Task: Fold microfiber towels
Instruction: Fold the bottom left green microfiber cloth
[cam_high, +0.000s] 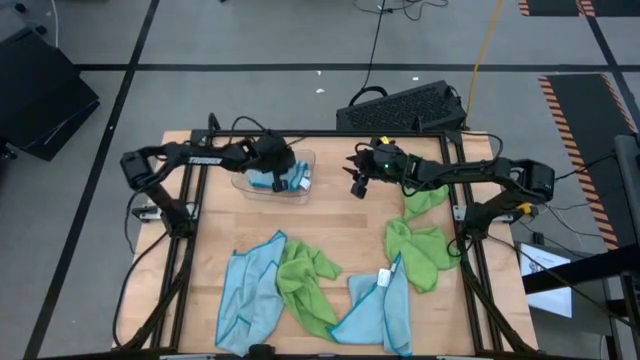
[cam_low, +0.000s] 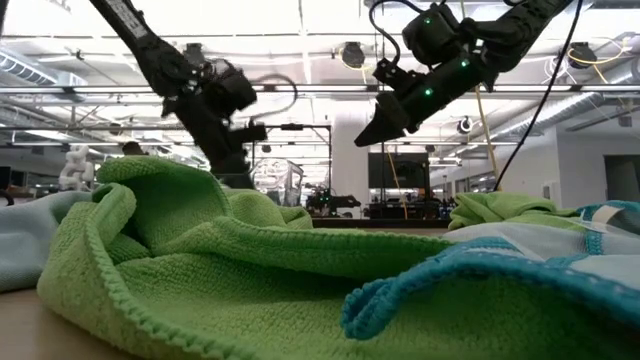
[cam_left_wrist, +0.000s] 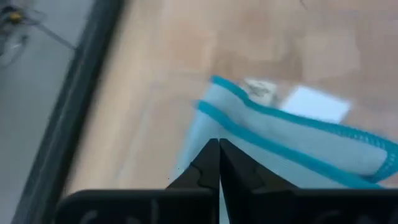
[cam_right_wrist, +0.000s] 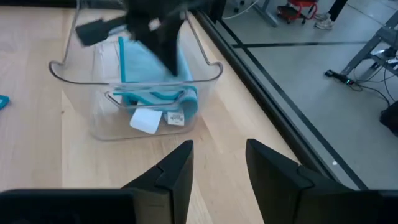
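Note:
A clear plastic tray (cam_high: 303, 160) stands at the table's far side, with a folded light blue towel (cam_right_wrist: 152, 68) inside it. My left gripper (cam_left_wrist: 219, 152) is shut and reaches down into the tray, over that towel (cam_left_wrist: 292, 140). My right gripper (cam_right_wrist: 219, 163) hangs open above bare wood to the right of the tray, pointing toward it, with nothing between its fingers. Loose towels lie crumpled along the near side: blue (cam_high: 250, 295), green (cam_high: 305, 285) and blue (cam_high: 378, 312). Green ones (cam_high: 415, 252) lie at the right. My left gripper comes at the folded blue towel slanting down from above, its shut fingertips (cam_left_wrist: 217, 149) over the towel's teal-edged end (cam_left_wrist: 208, 115). Nothing shows between the fingers. I cannot tell whether the tips touch the cloth.
A black frame rail (cam_high: 300, 133) runs along the table's far edge, with a black mesh-covered object on the floor beyond it. Bare wood (cam_high: 330, 220) lies between the tray and the loose towels. In the low view a green towel (cam_low: 200, 250) fills the foreground.

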